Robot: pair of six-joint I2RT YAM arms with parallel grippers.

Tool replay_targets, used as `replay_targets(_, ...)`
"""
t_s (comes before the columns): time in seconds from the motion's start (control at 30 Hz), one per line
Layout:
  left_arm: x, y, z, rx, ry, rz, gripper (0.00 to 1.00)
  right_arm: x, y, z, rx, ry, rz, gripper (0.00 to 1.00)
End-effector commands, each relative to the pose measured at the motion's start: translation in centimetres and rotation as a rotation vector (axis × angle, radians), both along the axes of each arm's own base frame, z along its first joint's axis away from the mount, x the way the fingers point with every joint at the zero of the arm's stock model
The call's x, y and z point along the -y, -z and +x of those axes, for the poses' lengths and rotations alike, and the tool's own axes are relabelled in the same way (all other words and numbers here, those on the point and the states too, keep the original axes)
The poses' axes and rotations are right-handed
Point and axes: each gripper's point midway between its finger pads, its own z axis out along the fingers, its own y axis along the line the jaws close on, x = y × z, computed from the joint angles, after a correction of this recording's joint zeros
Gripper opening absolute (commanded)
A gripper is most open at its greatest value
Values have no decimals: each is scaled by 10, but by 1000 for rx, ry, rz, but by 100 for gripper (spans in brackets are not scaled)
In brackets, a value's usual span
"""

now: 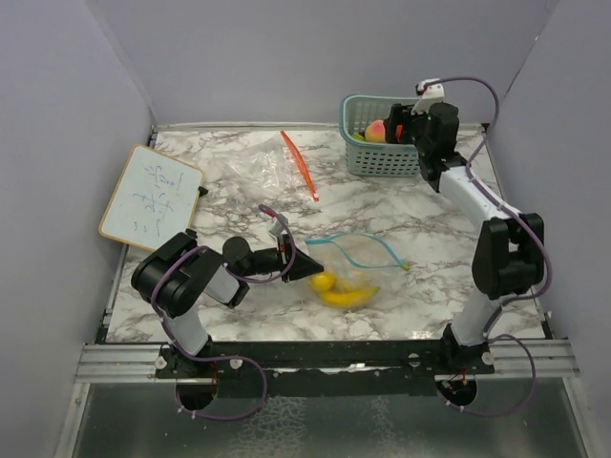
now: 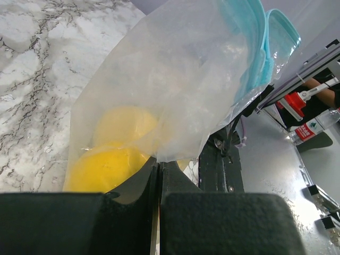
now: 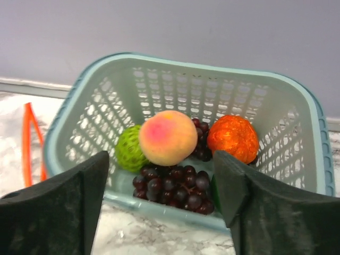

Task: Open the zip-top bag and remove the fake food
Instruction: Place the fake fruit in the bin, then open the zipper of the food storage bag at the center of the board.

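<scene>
A clear zip-top bag (image 1: 358, 267) with a teal zip strip lies at the table's front middle, holding a yellow banana (image 1: 351, 297) and a lemon (image 1: 323, 281). My left gripper (image 1: 307, 264) is shut on the bag's corner (image 2: 159, 156); the yellow fruits (image 2: 114, 154) show through the plastic. My right gripper (image 1: 417, 122) is open and empty over the teal basket (image 3: 183, 74). In the basket lie a peach (image 3: 168, 137), a lime (image 3: 129, 149), a purple grape bunch (image 3: 178, 186) and an orange (image 3: 232, 138). A dark green piece shows only as a sliver behind my right finger.
A second clear bag with an orange zip strip (image 1: 300, 164) lies at the back middle. A small whiteboard (image 1: 151, 197) rests at the left edge. Grey walls close the table on three sides.
</scene>
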Motion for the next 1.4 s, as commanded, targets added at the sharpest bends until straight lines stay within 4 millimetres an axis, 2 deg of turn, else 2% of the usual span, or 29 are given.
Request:
replay_targets(0.0,2,-40,-2,199,16,-122,0,-25,-71,-64,159,-171,99,69)
replay_targets(0.1,4,-39,0,198,19,-121,0,-46,-71,-121,159,-307,181,63)
replay_targets(0.17,5,-39,1,200,23,-122,0,-59,-63,-159,125,-384,226,59)
replay_targets(0.27,6,-39,3,206,26,-122,0,-81,-45,-211,53,-496,259,56)
replay_targets(0.37,8,-39,5,207,35,-122,0,-94,-17,-255,-43,-565,260,50)
replay_targets(0.43,8,-39,8,208,36,-122,0,-99,-7,-280,-77,-608,278,40)
replay_targets(0.53,9,-40,10,211,41,-124,0,-100,12,-305,-156,-636,308,21)
replay_targets(0.63,10,-41,11,210,45,-126,0,-98,38,-317,-251,-629,306,12)
replay_targets(0.73,10,-42,12,205,47,-128,0,-99,60,-326,-343,-646,299,12)
replay_targets(1.1,17,-34,23,150,50,-109,0,-103,90,-339,-451,-700,287,15)
replay_targets(1.17,20,-30,29,131,42,-88,0,-99,84,-338,-424,-678,275,16)
replay_targets(1.3,21,-23,33,126,38,-55,0,-94,39,-338,-267,-668,279,16)
replay_targets(1.37,21,-22,33,127,35,-48,0,-97,29,-340,-259,-696,267,16)
